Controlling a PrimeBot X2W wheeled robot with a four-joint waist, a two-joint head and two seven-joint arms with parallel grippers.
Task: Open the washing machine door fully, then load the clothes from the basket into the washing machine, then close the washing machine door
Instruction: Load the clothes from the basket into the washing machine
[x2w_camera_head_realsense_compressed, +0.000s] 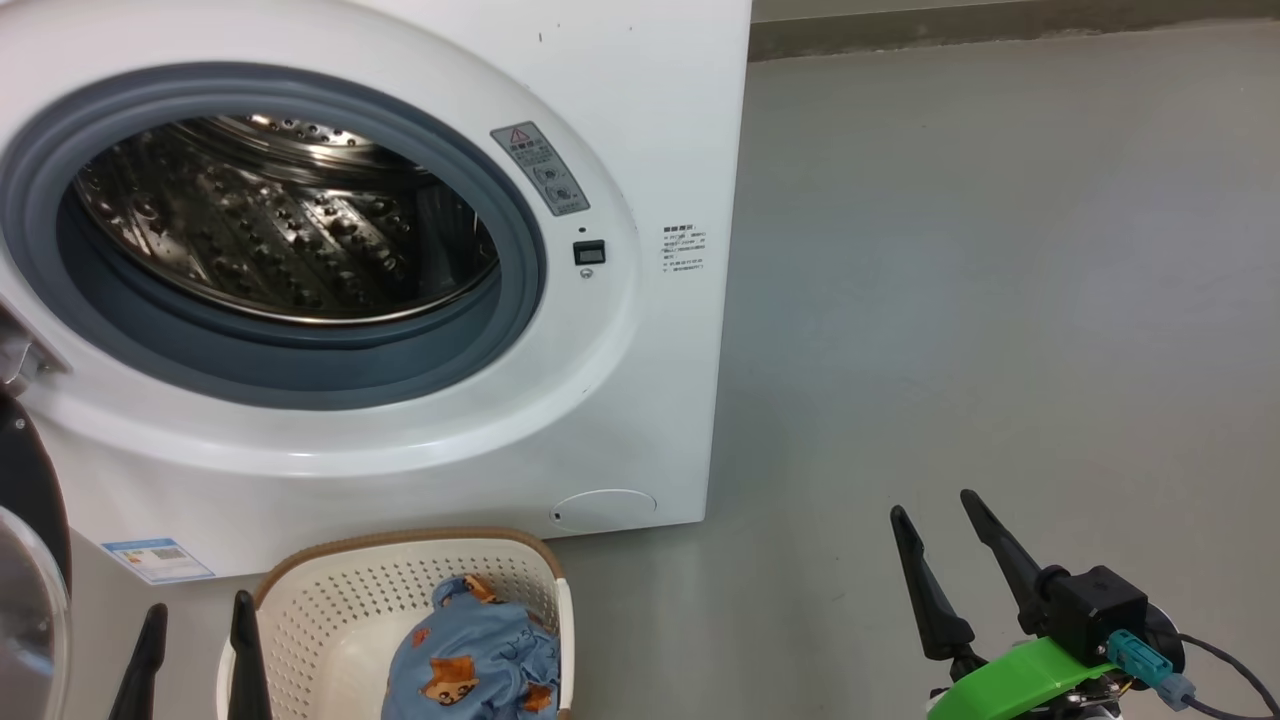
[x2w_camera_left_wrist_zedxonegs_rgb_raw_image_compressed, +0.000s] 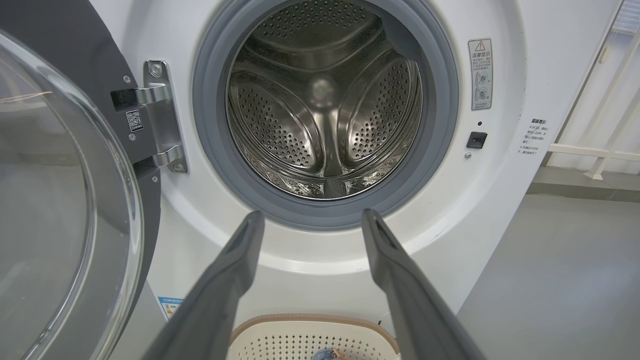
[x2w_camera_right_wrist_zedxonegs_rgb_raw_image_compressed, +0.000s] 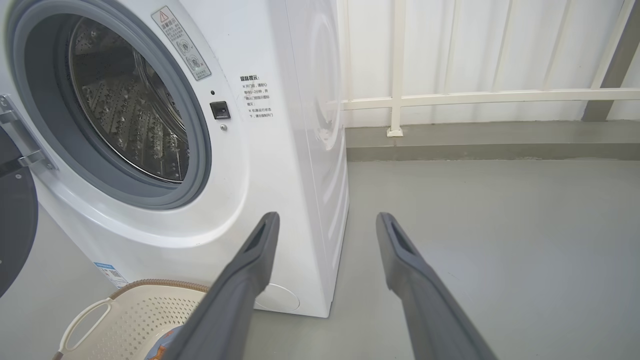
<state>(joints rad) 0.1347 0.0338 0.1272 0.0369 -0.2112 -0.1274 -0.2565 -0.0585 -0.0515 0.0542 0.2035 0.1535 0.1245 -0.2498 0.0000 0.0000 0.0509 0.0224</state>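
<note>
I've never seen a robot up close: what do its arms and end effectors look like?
The right end effector has two long, dark, tapering fingers on a black boxy block, mounted on a bright green bracket; a teal plug there trails a dark cable. The left end effector has the same dark fingers, each with a recessed slot near its tip.
</note>
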